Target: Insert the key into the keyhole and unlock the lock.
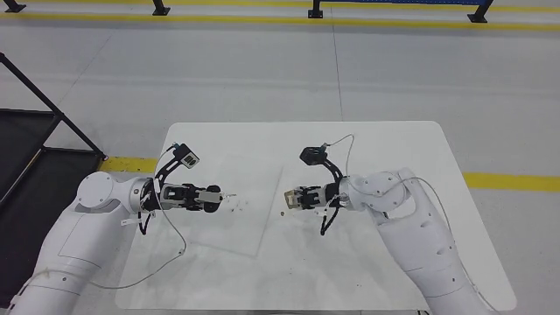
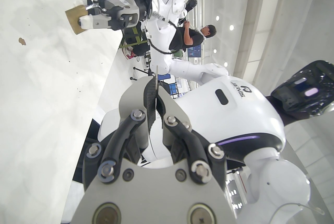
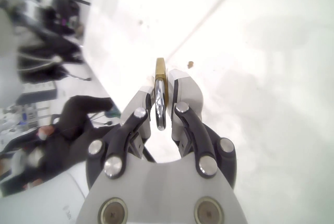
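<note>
While left gripper (image 2: 156, 91) pinches key (image 2: 157, 74), right gripper (image 3: 163, 84) clamps lock (image 3: 160, 67), apart over table (image 1: 394, 153).

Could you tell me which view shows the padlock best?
The right wrist view: the padlock sits close, brass body and silver shackle clamped in the right gripper. The left wrist view shows its flat brass face farther off; the top view, a brass speck.
</note>
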Robot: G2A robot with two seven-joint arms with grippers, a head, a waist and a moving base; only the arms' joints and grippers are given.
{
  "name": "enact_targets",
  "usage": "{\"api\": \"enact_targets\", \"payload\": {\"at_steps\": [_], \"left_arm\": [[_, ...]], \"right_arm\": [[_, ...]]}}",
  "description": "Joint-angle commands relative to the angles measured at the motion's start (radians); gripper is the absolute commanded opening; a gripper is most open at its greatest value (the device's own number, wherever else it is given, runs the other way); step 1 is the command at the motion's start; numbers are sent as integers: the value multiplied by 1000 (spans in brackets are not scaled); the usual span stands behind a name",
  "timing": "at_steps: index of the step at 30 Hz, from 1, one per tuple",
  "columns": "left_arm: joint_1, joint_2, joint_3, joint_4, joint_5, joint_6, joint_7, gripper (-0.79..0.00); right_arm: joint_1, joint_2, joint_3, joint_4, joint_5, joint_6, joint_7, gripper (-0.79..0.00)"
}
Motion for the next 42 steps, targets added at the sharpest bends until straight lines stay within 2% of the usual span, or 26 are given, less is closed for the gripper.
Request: {"api": "enact_targets", "payload": {"at_steps": [1, 7, 12, 25, 28, 34, 42], "left_arm": [[0, 0, 0, 0, 0, 0, 0, -785], [0, 0, 0, 0, 0, 0, 0, -785], [0, 0, 0, 0, 0, 0, 0, -785], [0, 0, 0, 0, 0, 0, 0, -785], [0, 0, 0, 0, 0, 0, 0, -785], [0, 0, 0, 0, 0, 0, 0, -785], [0, 0, 0, 0, 0, 0, 0, -785]], "right_arm": [[-21, 3, 24, 21, 104, -64, -25, -785], [-33, 4, 48, 109, 357, -199, -31, -785], [-7, 0, 30, 189, 528, -241, 27, -785], [-7, 0, 30, 189, 528, -241, 27, -785], [-33, 0, 21, 180, 559, -200, -12, -785], [-71, 6, 14, 152, 655, -102, -3, -785], [-120, 16, 20, 76, 721, -32, -32, -785]]}}
